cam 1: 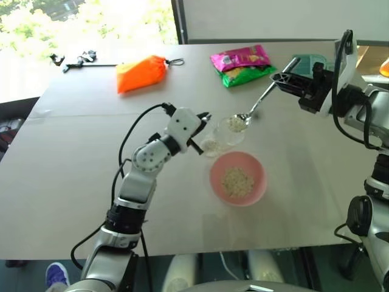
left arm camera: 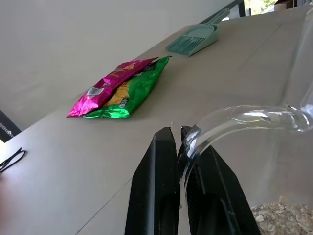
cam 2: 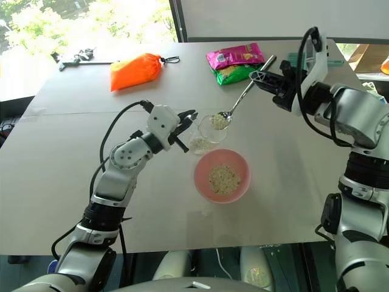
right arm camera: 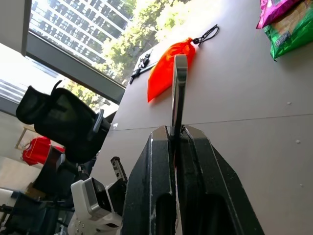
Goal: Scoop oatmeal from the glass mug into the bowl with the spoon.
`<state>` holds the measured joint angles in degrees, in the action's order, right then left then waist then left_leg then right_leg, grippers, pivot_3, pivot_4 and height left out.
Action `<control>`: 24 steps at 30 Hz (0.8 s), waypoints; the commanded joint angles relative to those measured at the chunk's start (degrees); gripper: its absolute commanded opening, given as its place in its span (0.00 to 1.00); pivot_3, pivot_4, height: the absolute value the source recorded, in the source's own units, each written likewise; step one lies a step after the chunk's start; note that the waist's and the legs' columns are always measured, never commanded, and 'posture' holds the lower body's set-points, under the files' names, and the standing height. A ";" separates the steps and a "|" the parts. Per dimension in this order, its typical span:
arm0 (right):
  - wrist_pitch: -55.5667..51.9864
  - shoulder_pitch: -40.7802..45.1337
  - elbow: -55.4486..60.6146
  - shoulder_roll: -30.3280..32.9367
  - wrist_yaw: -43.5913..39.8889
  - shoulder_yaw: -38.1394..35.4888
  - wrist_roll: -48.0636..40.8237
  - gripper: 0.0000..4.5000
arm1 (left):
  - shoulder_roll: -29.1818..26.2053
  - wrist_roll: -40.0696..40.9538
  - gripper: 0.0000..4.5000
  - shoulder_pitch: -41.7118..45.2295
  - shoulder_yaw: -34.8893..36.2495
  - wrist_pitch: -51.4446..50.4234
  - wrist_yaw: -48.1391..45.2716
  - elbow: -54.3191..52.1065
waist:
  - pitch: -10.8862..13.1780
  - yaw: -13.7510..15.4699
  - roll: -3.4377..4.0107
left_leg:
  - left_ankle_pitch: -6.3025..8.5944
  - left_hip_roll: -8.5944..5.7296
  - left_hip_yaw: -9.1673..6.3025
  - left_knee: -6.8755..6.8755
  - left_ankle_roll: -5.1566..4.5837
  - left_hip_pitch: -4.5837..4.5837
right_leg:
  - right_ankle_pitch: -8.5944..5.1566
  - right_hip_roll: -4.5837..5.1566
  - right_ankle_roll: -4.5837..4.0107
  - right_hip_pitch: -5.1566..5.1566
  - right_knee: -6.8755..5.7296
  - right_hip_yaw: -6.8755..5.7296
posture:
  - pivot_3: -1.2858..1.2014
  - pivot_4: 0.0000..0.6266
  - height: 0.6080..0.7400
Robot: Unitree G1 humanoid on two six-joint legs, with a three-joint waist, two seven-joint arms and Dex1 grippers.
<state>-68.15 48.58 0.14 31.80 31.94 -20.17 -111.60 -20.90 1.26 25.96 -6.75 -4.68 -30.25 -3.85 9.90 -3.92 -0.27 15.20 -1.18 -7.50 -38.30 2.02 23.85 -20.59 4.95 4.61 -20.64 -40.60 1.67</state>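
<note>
Oatmeal [cam 1: 236, 123] heaped on spoon [cam 1: 255, 109] hides its oval end.

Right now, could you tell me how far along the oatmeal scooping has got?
Done: a heap of oatmeal already lies in the pink bowl. In hand: the left gripper is shut on the glass mug at its handle, and the right gripper is shut on the spoon, its loaded tip over the mug. Left: tipping this spoonful into the bowl; some oatmeal remains in the mug.

place: office or lab | cues: plain table [cam 1: 73, 182] by window [cam 1: 91, 18] (high-rise buildings [right arm camera: 83, 29] outside)
</note>
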 commanded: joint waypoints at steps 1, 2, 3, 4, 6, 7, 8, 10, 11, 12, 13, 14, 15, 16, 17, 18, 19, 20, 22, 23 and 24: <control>0.54 0.20 3.69 1.09 -2.38 -0.79 -1.40 0.00 | 0.03 0.49 0.02 0.55 0.77 2.33 -0.11 -1.45 | 0.00 -0.01 0.00 | 0.00 0.00 0.00 0.00 0.00 0.00 | 0.00 0.00 0.00 0.00 0.00 0.00 | 0.52 0.24 1.00; 0.28 -0.21 4.38 1.42 -3.29 -0.84 -1.40 0.00 | 0.02 0.49 0.02 0.64 0.79 2.41 -0.13 -1.34 | 0.00 0.00 0.00 | 0.00 0.00 0.00 0.00 0.00 0.00 | 0.00 0.00 0.00 0.00 0.00 0.00 | 0.52 0.24 1.00; 0.14 -0.80 5.29 1.63 -4.28 -1.03 -1.40 0.00 | 0.01 0.46 0.02 0.84 0.79 2.50 -0.14 -1.14 | 0.00 0.01 0.00 | 0.00 0.00 0.00 0.00 0.00 0.00 | 0.00 0.00 0.00 0.00 0.00 0.00 | 0.52 0.24 1.00; 0.02 -1.47 6.25 1.94 -5.29 -1.12 -1.40 0.00 | 0.01 0.45 0.02 1.07 0.78 2.67 -0.20 -0.89 | 0.00 0.04 0.00 | 0.00 0.00 -0.01 0.00 0.00 0.00 | 0.00 0.00 0.00 0.00 0.00 0.00 | 0.52 0.24 1.00; 0.16 -2.68 7.76 2.52 -7.02 -1.08 -1.40 0.00 | 0.00 0.47 0.02 1.41 0.77 3.03 -0.34 -0.42 | 0.00 0.08 0.00 | 0.00 0.00 -0.01 0.00 0.00 0.01 | 0.00 0.00 0.00 0.00 0.02 0.00 | 0.52 0.24 1.00; 0.41 -3.21 8.26 2.80 -7.53 -1.00 -1.40 0.00 | -0.01 0.49 0.02 1.50 0.77 3.20 -0.41 -0.26 | 0.00 0.09 0.00 | 0.00 0.00 -0.01 0.00 0.00 0.01 | 0.00 0.00 0.00 0.00 0.02 -0.01 | 0.52 0.24 1.00; 0.65 -3.75 8.74 3.08 -8.02 -0.95 -1.40 0.00 | -0.04 0.54 0.02 1.62 0.78 3.43 -0.54 -0.03 | 0.00 0.09 0.00 | 0.00 0.00 0.00 0.00 0.00 0.01 | 0.00 0.00 0.00 0.00 0.02 0.00 | 0.52 0.24 1.00; 0.90 -4.80 9.56 3.56 -8.89 -1.03 -1.40 0.00 | -0.16 0.59 0.02 1.94 0.85 3.91 -0.88 0.56 | 0.00 0.10 0.00 | 0.00 0.00 0.00 0.00 0.00 0.01 | 0.00 0.00 0.00 0.01 0.01 0.00 | 0.52 0.24 1.00; 1.08 -5.27 9.95 3.78 -9.43 -1.10 -1.40 0.00 | -0.21 0.60 0.02 2.11 0.91 4.18 -1.04 0.87 | 0.00 0.11 0.00 | 0.00 0.00 -0.03 0.00 -0.01 0.01 | 0.00 0.00 0.00 0.00 0.01 -0.02 | 0.52 0.24 1.00; 1.22 -5.68 10.29 4.09 -9.97 -1.20 -1.40 0.00 | -0.26 0.60 0.02 2.23 0.95 4.40 -1.15 1.13 | 0.00 0.10 0.00 | 0.00 0.00 -0.03 0.00 -0.01 0.01 | 0.00 0.00 0.00 0.00 0.01 -0.02 | 0.52 0.24 1.00; 1.41 -5.98 10.54 4.24 -10.39 -1.36 -1.40 0.00 | -0.40 0.53 0.02 2.38 0.96 4.70 -1.28 1.47 | 0.00 0.09 0.00 | 0.00 0.00 -0.02 0.00 -0.01 0.01 | 0.00 0.00 0.00 0.00 0.01 -0.02 | 0.52 0.24 1.00; 1.55 -6.24 10.75 4.43 -10.86 -1.58 -1.40 0.00 | -0.53 0.49 0.02 2.51 1.00 5.04 -1.41 1.83 | 0.00 0.06 0.00 | 0.00 0.00 -0.02 0.00 -0.01 0.01 | 0.00 0.00 0.00 0.01 0.02 -0.02 | 0.52 0.24 1.00; 1.71 -6.45 10.94 4.60 -11.25 -1.70 -1.40 0.00 | -0.65 0.46 0.02 2.62 1.05 5.34 -1.53 2.17 | 0.00 0.03 0.00 | 0.00 0.00 0.00 0.00 -0.01 0.01 | 0.00 0.00 0.00 0.01 0.02 -0.01 | 0.52 0.24 1.00; 1.84 -6.61 11.11 4.74 -11.51 -1.71 -1.40 0.00 | -0.76 0.43 0.02 2.72 1.11 5.61 -1.64 2.52 | 0.00 0.02 0.00 | 0.00 0.00 0.00 0.00 -0.01 0.01 | 0.00 0.00 0.00 0.00 0.02 -0.01 | 0.52 0.24 1.00; 1.94 -6.84 11.36 4.97 -11.88 -1.76 -1.40 0.00 | -0.90 0.30 0.02 2.75 1.11 5.90 -1.69 2.84 | 0.00 0.04 0.00 | 0.00 0.00 -0.01 0.00 -0.01 0.01 | 0.00 0.00 0.00 0.00 0.01 -0.01 | 0.52 0.24 1.00; 2.13 -6.96 11.57 4.98 -12.12 -1.85 -1.40 0.00 | -1.03 0.17 0.02 2.76 1.10 6.26 -1.77 3.17 | 0.00 0.05 0.00 | 0.00 0.00 -0.01 0.00 -0.01 0.00 | 0.00 0.00 0.00 0.00 0.01 -0.01 | 0.52 0.24 1.00; 2.39 -7.02 11.74 4.89 -12.29 -1.99 -1.40 0.00 | -1.15 0.03 0.02 2.76 1.05 6.60 -1.83 3.42 | 0.00 0.04 0.00 | 0.00 0.00 -0.02 0.00 -0.01 0.00 | 0.00 0.00 0.00 0.00 0.01 -0.02 | 0.52 0.24 1.00; 2.54 -7.07 11.98 5.05 -12.62 -2.14 -1.40 0.00 | -1.22 -0.08 0.02 2.80 1.05 6.90 -1.81 3.73 | 0.00 0.04 0.00 | 0.00 0.00 -0.02 0.00 -0.01 0.00 | 0.00 0.00 0.00 0.00 0.01 -0.02 | 0.52 0.24 1.00; 2.78 -7.40 12.71 5.17 -13.50 -2.36 -1.40 0.00 | -1.29 -0.15 0.02 2.90 1.04 7.33 -1.73 4.20 | 0.00 0.07 0.00 | 0.00 0.00 -0.01 0.00 -0.01 0.01 | 0.00 0.00 0.00 0.00 0.02 -0.01 | 0.52 0.24 1.00; 2.57 -7.96 13.35 5.87 -14.60 -2.22 -1.40 0.00 | -1.35 -0.13 0.02 3.00 1.07 7.51 -1.70 4.45 | 0.00 0.11 0.00 | 0.00 0.00 -0.02 0.00 -0.01 0.01 | 0.00 0.00 0.00 0.01 0.01 -0.02 | 0.52 0.24 1.00; 2.49 -8.51 13.92 6.41 -15.46 -2.04 -1.40 0.00 | -1.41 -0.10 0.02 3.11 1.11 7.68 -1.69 4.71 | 0.00 0.16 0.00 | 0.00 0.00 -0.02 0.00 -0.01 0.00 | 0.00 0.00 0.00 0.01 0.02 -0.02 | 0.52 0.24 1.00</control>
<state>-66.71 40.23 11.44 37.06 18.57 -20.68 -111.57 -21.97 1.15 27.87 -6.83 0.99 -32.11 1.91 9.90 -3.77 -0.27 15.20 -1.18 -7.52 -38.30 2.01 23.86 -20.59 4.95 4.61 -20.64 -40.57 1.65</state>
